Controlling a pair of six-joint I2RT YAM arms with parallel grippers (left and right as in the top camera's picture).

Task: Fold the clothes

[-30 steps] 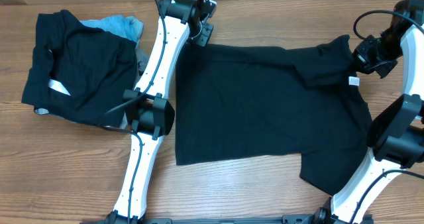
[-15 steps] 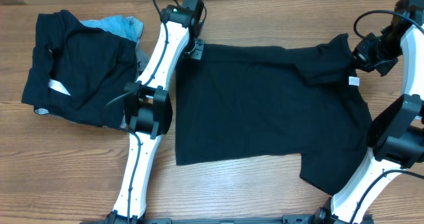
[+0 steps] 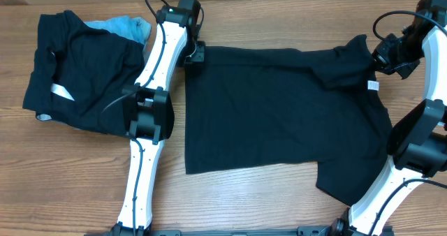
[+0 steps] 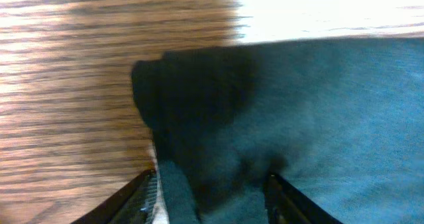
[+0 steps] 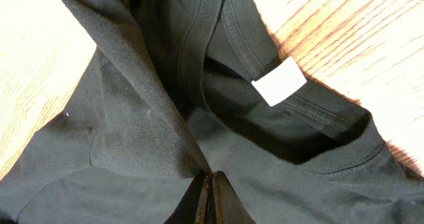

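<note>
The black T-shirt (image 3: 279, 117) lies spread flat across the wooden surface (image 3: 244, 201), one sleeve nearest the arm bases. Further back, the left gripper (image 4: 209, 201) sits over the shirt's far left corner, jaws spread wide, nothing clamped. Far right, the right gripper (image 5: 211, 196) at the collar, jaws pinched tight on fabric near the white tag (image 5: 279, 81)

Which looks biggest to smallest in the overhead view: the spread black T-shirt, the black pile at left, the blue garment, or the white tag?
1. T-shirt
2. black pile
3. blue garment, mostly covered
4. white tag
</note>
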